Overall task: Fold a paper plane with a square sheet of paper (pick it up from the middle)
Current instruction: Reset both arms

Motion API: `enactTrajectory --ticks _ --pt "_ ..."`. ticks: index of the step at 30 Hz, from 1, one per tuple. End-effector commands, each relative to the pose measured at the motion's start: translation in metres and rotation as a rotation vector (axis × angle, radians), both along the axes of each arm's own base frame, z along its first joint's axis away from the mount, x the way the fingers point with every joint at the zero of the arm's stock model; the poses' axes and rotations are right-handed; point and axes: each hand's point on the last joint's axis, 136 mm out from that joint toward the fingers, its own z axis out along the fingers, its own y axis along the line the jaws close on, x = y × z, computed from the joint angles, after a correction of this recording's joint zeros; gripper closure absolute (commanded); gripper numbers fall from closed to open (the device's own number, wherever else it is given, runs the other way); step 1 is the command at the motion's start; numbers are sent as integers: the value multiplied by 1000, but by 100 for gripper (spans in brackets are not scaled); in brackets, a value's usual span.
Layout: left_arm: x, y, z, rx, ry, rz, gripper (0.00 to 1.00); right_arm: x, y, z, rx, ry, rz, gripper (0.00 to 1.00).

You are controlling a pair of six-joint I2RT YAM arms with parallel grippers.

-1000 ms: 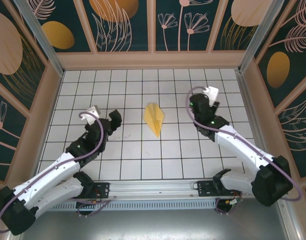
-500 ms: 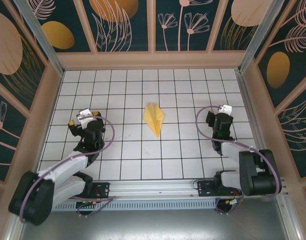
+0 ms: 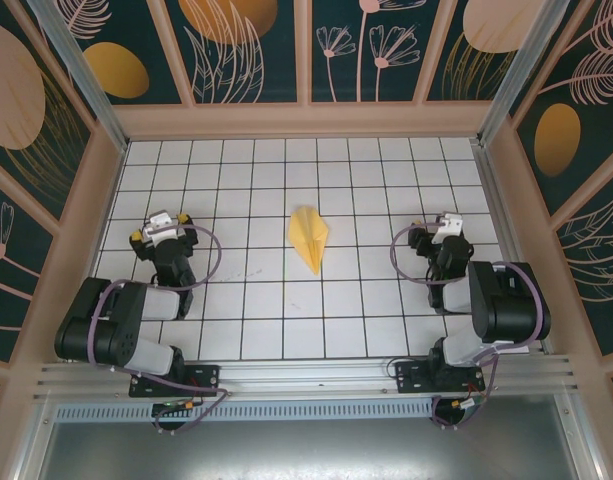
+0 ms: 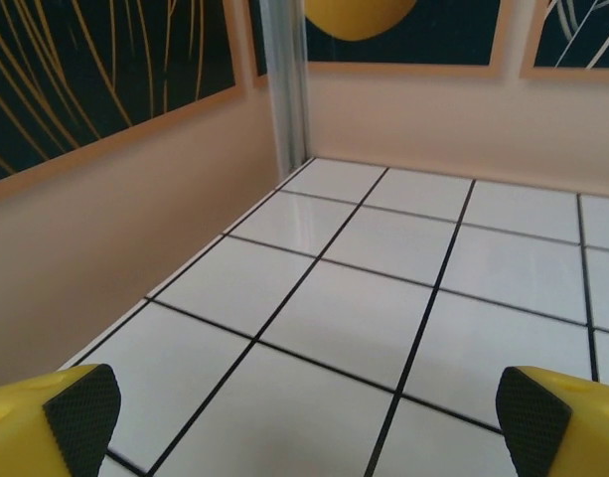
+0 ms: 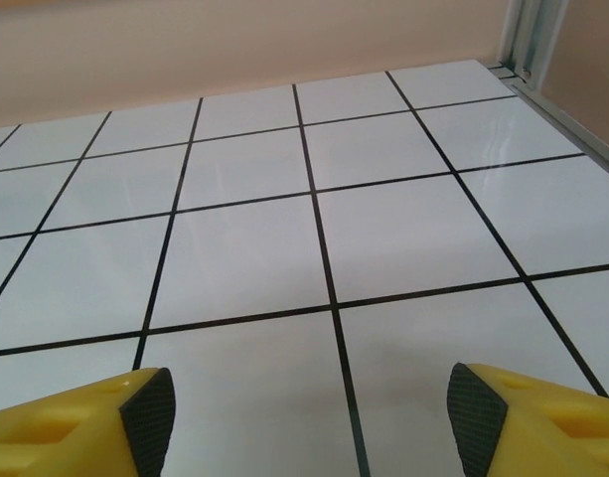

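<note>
The left arm [image 3: 114,320] and the right arm [image 3: 504,300] look alike: rounded black joint housings joined by white shells. A thin pale purple cable [image 3: 214,258] loops off each wrist and runs back along the links. Each arm stands on a black base [image 3: 174,378] with small wires at its foot. A white block [image 3: 163,220] caps each wrist. The left gripper [image 4: 304,417] has bright yellow fingers [image 4: 21,432] faced with black dimpled pads [image 4: 83,412]. The right gripper [image 5: 309,417] has the same yellow fingers and black pads.
</note>
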Motion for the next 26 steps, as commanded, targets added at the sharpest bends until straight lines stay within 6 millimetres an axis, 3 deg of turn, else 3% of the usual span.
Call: enactTrajectory --ticks 1,2,3,4,26 --pt "10 -16 6 -65 -70 -162 1 11 1 30 10 -112 19 20" --pt "11 -10 12 -62 -128 -140 1 11 1 30 10 -113 17 14" --pt "13 -10 3 -78 -73 -144 1 11 1 30 10 -112 18 2" --pt "13 -9 3 -87 -63 -147 1 11 1 29 10 -111 17 1" --pt "12 -9 6 -79 -84 -147 1 11 2 30 7 -114 17 1"
